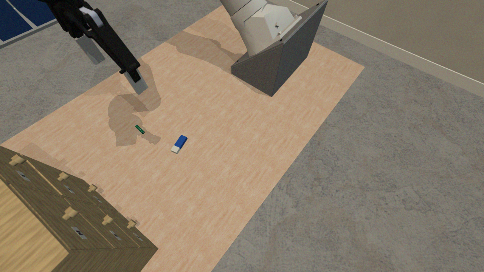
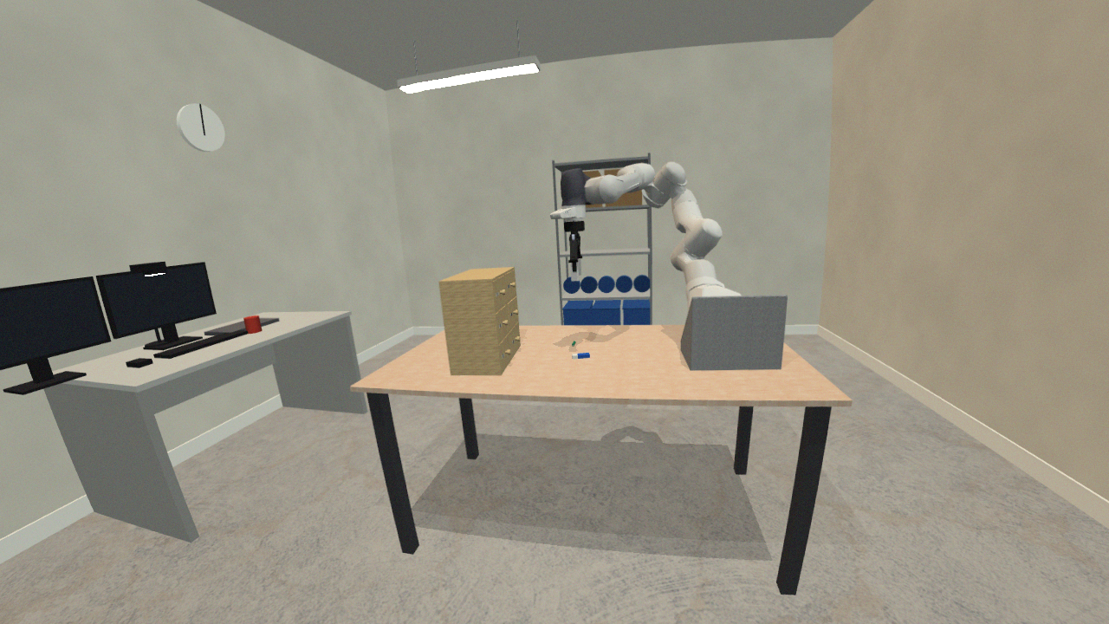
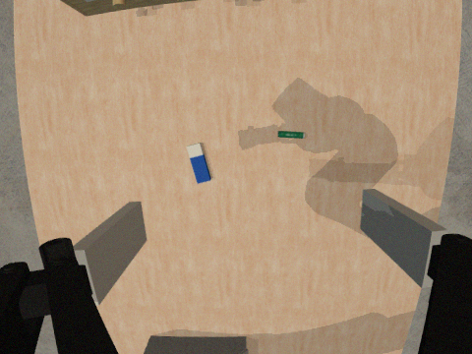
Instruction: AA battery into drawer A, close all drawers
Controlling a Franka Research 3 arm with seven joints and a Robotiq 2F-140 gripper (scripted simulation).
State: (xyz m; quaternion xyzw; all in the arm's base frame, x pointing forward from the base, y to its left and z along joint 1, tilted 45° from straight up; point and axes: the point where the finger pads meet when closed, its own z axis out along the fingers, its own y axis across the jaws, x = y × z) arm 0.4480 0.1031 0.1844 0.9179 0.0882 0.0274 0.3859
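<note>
has pale walls and a gray floor. shows a round clock, a bright long light and two black screens on a gray desk.

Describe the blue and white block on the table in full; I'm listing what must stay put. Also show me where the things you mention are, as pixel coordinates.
The block (image 1: 179, 144) (image 2: 580, 356) (image 3: 199, 163) is a small, flat oblong, mostly blue with one white end, probably an eraser in a sleeve. It lies flat on the tabletop (image 1: 236, 142) (image 2: 658, 380) (image 3: 236, 275), near the green battery (image 1: 139, 129) (image 2: 573, 343) (image 3: 291, 135) but apart from it. It looks whole, and only the tabletop touches it.
</note>
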